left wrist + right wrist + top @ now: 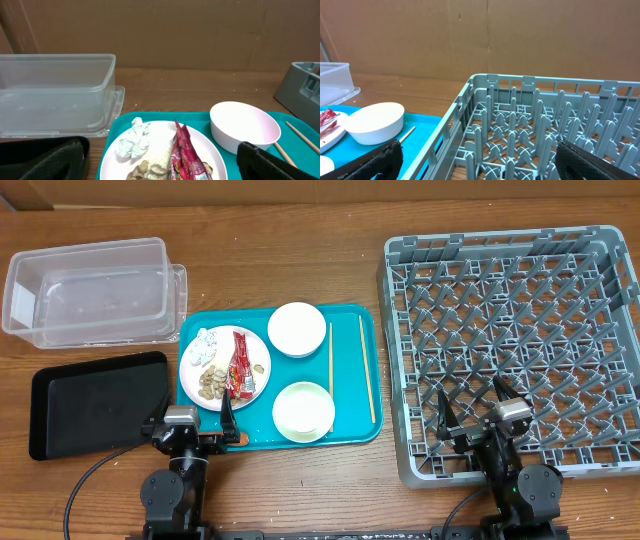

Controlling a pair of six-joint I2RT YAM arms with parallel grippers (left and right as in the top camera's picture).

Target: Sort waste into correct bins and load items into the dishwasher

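Note:
A white plate [258,350] on the teal serving tray [352,317] holds a crumpled paper ball [207,343], a red wrapper [240,365], nuts [211,384] and rice. The left wrist view shows the ball [132,141], the wrapper [186,155] and the nuts [150,171]. Two white bowls [297,328] [303,410] and two chopsticks [331,360] [367,370] lie on the same tray. My left gripper [190,423] [160,167] is open and empty at the tray's near left corner. My right gripper [475,420] [480,162] is open and empty over the near edge of the grey dish rack [520,330] [520,115].
The clear tub [90,290] [55,90] stands at the back left. The shallow black tray [95,400] lies in front of it, beside my left gripper. A small orange bit [242,439] lies at the teal tray's near edge.

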